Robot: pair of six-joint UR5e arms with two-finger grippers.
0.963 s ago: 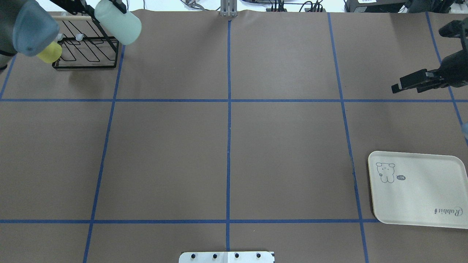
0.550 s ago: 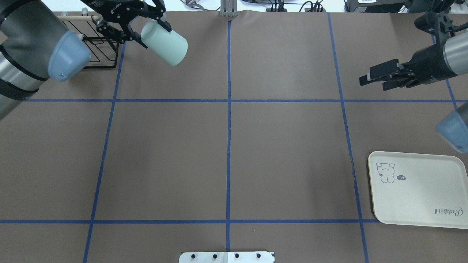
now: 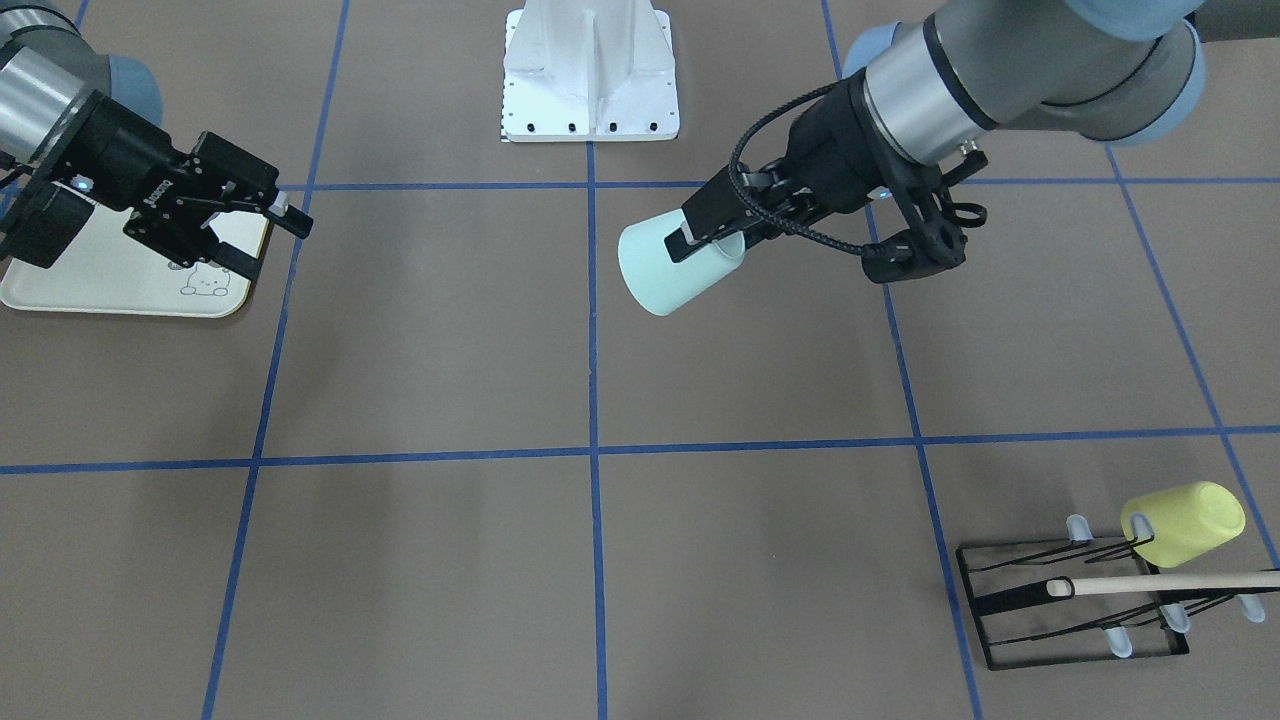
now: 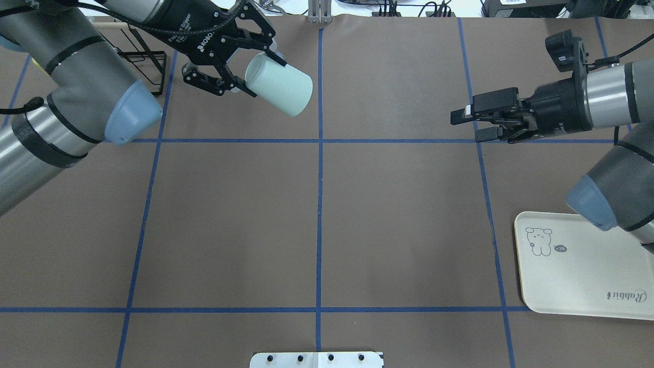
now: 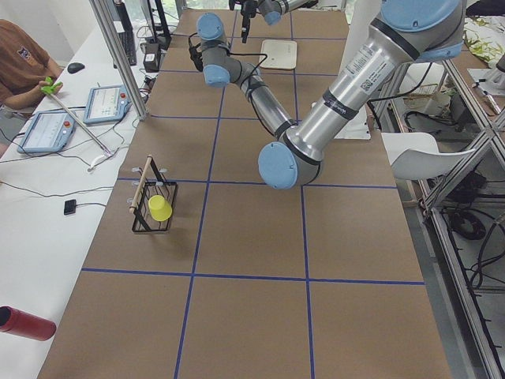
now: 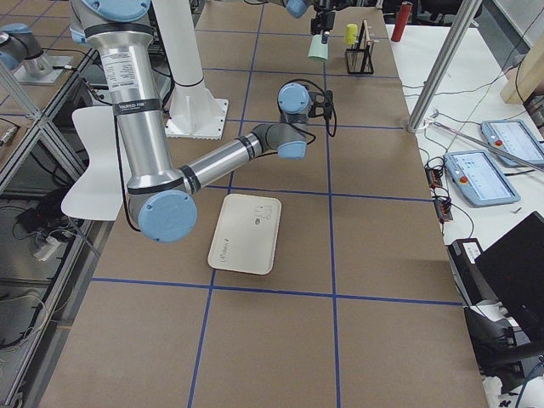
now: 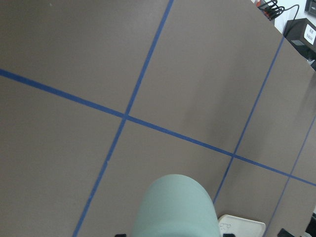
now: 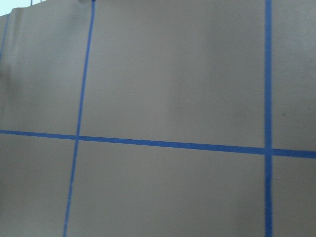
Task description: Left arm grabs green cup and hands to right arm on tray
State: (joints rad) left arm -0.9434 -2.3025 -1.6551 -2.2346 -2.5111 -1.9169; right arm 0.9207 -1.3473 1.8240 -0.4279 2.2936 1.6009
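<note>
Since 0.6 s ago the left gripper (image 4: 255, 71) has carried the green cup (image 4: 280, 91) right and down-frame; it's now airborne just left of the centre tape line (image 4: 320, 82), upper overhead view. The right gripper (image 4: 465, 127) slid left, jaws spread, empty. Left jaws pinch the cup's rim end. Long axis diagonal, base pointing lower right. The tray (image 4: 587, 286) is unmoved, lower right.

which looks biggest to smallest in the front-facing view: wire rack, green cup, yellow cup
1. wire rack
2. green cup, by a little
3. yellow cup
The two cups look nearly alike, and the green cup is held up nearer the camera, so their order is unsure.
</note>
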